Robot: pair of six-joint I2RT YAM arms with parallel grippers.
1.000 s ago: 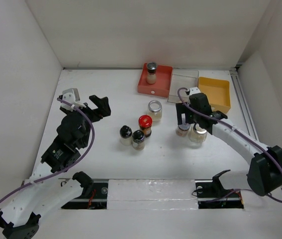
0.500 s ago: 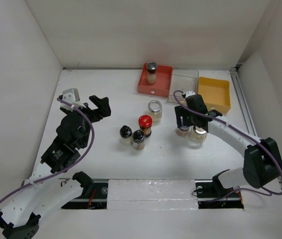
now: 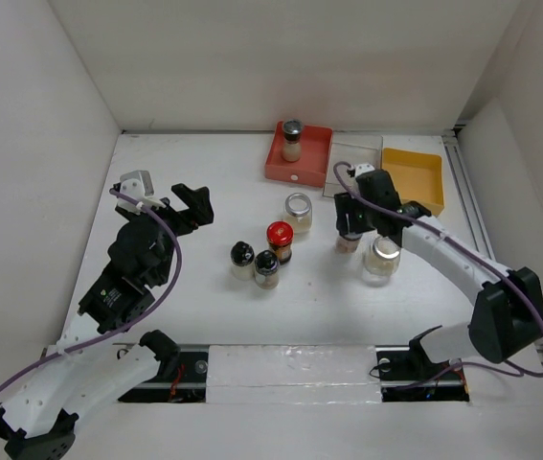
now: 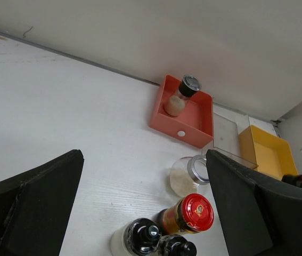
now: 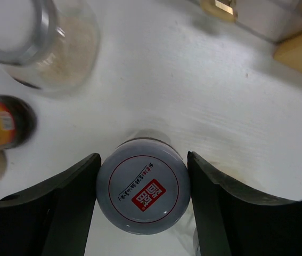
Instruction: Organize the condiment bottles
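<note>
The right claw (image 5: 143, 156) is closed on a small grey-lidded jar (image 5: 143, 193): in the right wrist view its fingers press the lid's rim from 9 and 3 o'clock. Whether the jar's base is clear of the bench (image 3: 204, 168) cannot be told. In the top view this jar sits at 3 o'clock of the red-lidded bottle (image 3: 280, 240), with a wider clear jar (image 3: 380, 257) just beside it at about 4 o'clock.

The left claw (image 3: 166, 196) is spread wide and holds nothing, hovering at the 9 o'clock side of the bench, well apart from the bottles.

One dark-capped shaker (image 3: 292, 140) already stands upright in the red tray (image 3: 309, 171) at 12 o'clock. The clear tray (image 3: 355, 158) and yellow tray (image 3: 417, 182) to its 3 o'clock side hold no bottles. A silver-lidded jar (image 3: 298, 211) and two black-domed shakers (image 3: 242, 255) wait near the middle with the red-lidded bottle.

The step in hand looks like carrying the gripped jar to a tray, with most of the sorting yet to do. The next move likely calls for a straight lift, then travel towards 12 o'clock, high enough to pass over the tray walls, before setting the jar down upright
</note>
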